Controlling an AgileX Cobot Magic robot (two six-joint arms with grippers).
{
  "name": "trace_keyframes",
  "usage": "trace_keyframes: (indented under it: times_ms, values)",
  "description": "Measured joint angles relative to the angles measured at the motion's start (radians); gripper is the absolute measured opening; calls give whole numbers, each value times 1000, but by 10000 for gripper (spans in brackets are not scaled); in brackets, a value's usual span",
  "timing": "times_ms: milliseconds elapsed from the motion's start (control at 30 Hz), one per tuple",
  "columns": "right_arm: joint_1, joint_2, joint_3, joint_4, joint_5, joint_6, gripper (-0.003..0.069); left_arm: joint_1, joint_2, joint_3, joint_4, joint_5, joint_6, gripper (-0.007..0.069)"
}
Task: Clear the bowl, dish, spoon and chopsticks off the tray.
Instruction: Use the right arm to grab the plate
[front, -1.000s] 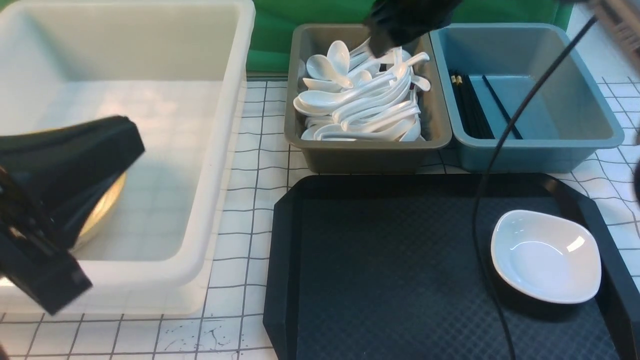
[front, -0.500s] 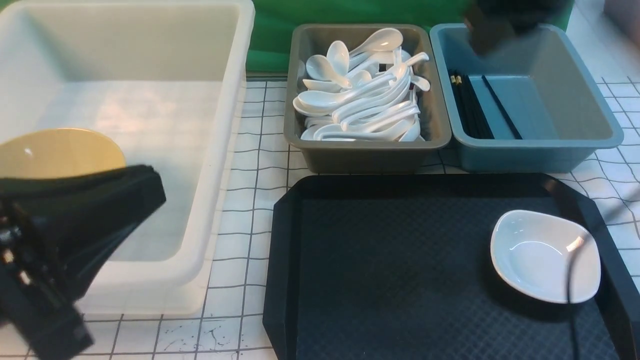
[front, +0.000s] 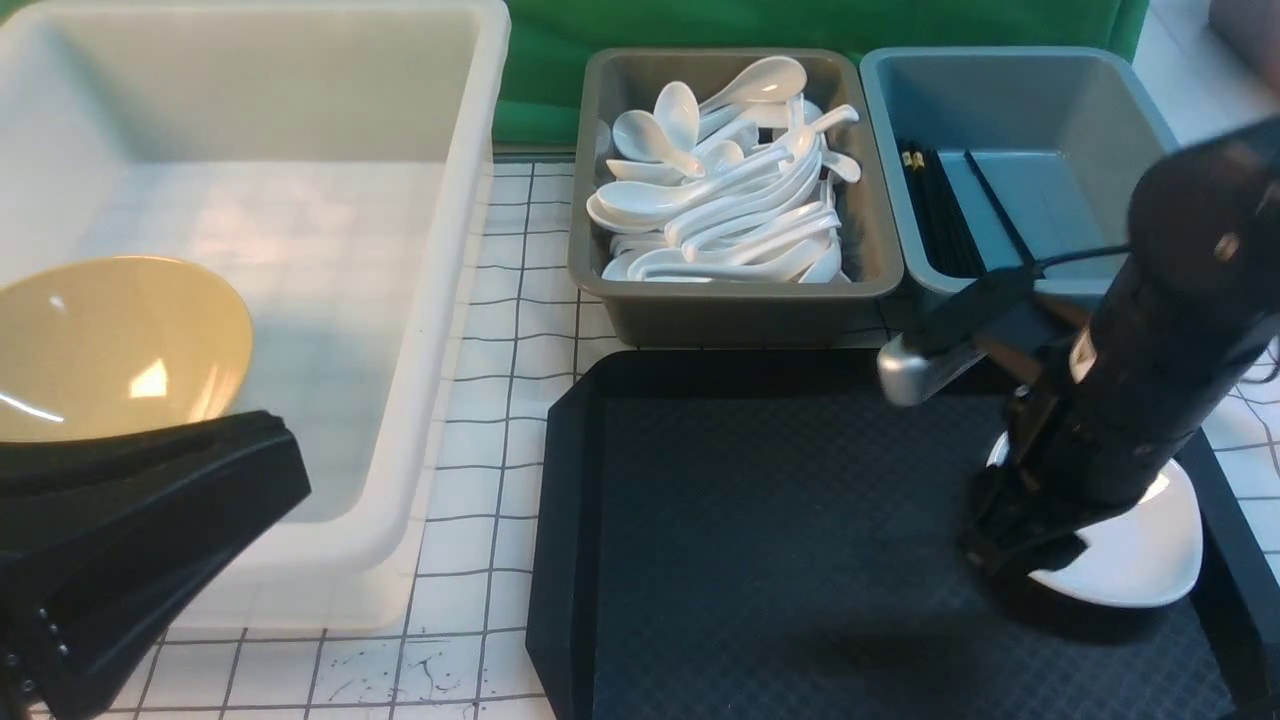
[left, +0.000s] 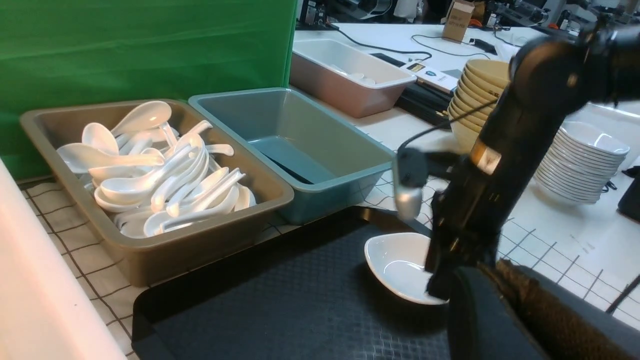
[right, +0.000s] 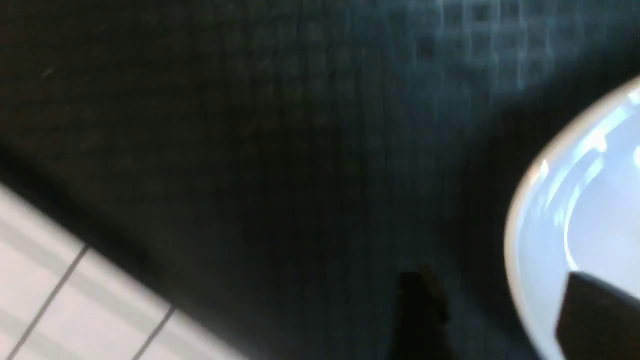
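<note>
On the right of the tray (front: 760, 520), we are straddling the rim of the dish (front: 1140, 565) with the right gripper (front: 1015, 560), jaws apart, next needing closing and lifting; left gripper (front: 285, 470) jaws together.

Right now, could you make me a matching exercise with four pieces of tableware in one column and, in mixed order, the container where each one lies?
Things
1. yellow bowl
2. white dish
3. white spoons
4. black chopsticks

Places
A. in the grey bin
B. on the black tray
C. in the blue-grey bin
D. in the white tub

Right pairs: 1-D, 2-B, 3-A, 4-C.
</note>
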Motion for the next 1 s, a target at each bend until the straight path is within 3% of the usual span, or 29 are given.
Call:
trace_keyframes:
  times_ms: [167,433,600,733,867,1000]
  values:
    - [1,101,19,-93,-104,64,571,0,0,0,0,2,0,-1]
    - [3,199,21,-183,-140,127,579,0,0,0,0,16,0,-1]
    - [8,215,14,-206,-138,128,530,0,0,0,0,20,0,-1]
    - [9,230,2,-228,-129,117,413,0,0,0,0,23,0,-1]
    - [9,234,-1,-282,-101,108,245,0,0,0,19,37,-1,-1]
    - [32,225,-32,-314,-31,96,199,0,-1,0,56,65,-21,-1]
